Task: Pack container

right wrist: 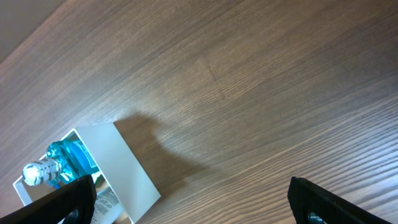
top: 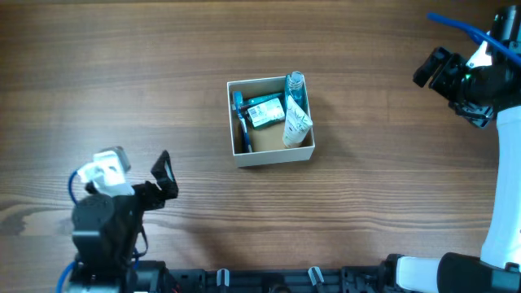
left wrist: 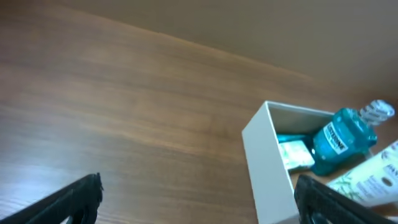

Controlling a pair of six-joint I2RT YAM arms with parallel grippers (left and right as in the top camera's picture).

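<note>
The container (top: 274,155), a small white-walled box with a tan inside, sits mid-table. It holds a blue mouthwash bottle (top: 295,86), a white tube (top: 296,122), a teal packet (top: 265,111) and a blue item along its left wall. My left gripper (top: 165,175) is open and empty at the front left, well away from the container (left wrist: 264,155). My right gripper (top: 430,70) is open and empty at the far right, apart from the container (right wrist: 127,168). The mouthwash bottle shows in the left wrist view (left wrist: 339,140) and in the right wrist view (right wrist: 59,162).
Wooden table top (top: 122,73) all round. The robot's black base rail (top: 269,281) runs along the front edge. The right arm's white body (top: 505,203) stands at the right edge.
</note>
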